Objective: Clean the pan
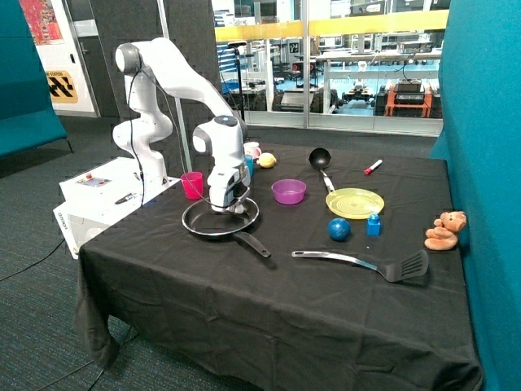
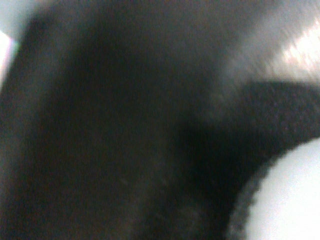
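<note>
Worktop [image 1: 244, 309] under a black cloth. On it: pan [image 1: 213, 221] near the left edge, handle toward the near side; pink cup [image 1: 192, 185] just left of it; purple bowl [image 1: 288, 191]; ladle [image 1: 319, 158] far centre; yellow plate [image 1: 355, 203]; blue ball [image 1: 339, 229]; blue block [image 1: 374, 225]; red marker [image 1: 373, 167]; spatula [image 1: 366, 262]; teddy [image 1: 445, 230] at right edge; possibly a lemon [image 1: 267, 160].
</note>
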You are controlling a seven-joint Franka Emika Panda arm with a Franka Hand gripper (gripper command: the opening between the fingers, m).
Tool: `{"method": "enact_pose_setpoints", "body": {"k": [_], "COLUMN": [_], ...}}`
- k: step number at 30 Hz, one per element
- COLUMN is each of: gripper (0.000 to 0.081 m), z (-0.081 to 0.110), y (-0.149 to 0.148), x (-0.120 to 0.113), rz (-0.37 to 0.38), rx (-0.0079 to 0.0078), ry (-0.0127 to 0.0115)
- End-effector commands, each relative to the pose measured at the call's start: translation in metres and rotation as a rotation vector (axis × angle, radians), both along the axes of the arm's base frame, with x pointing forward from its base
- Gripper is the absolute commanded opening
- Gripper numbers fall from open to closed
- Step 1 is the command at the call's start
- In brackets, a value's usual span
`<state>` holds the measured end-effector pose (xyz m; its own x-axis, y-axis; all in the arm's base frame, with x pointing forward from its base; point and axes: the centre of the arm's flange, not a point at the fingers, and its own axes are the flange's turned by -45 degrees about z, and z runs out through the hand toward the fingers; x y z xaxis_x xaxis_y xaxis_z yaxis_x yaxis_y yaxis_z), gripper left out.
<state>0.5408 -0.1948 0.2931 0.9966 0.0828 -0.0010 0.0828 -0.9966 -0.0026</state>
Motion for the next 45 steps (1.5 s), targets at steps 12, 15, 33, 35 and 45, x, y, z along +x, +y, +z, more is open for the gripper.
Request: {"method": "enact_pose_setpoints", "body": {"k": [12,15,33,35,45], "gripper": [0.0000,0.0000,0.0000,0.0000,0.0000], "z": [0.044,0.051,0.101,0.102,0.107], "y": [0.018,0.021,0.022,0.023,0.025], "x": [0.007,0.004,-0.012,-0.011,-0.009], "rz": [0.055,0.063,0.098,0.105,0.119], "rx": [-0.0025,-0.0025,-0.0024,-0.0024,-0.0024], "ry": [-0.0013,-0.0013,-0.0013,-0.0013,-0.0014]}}
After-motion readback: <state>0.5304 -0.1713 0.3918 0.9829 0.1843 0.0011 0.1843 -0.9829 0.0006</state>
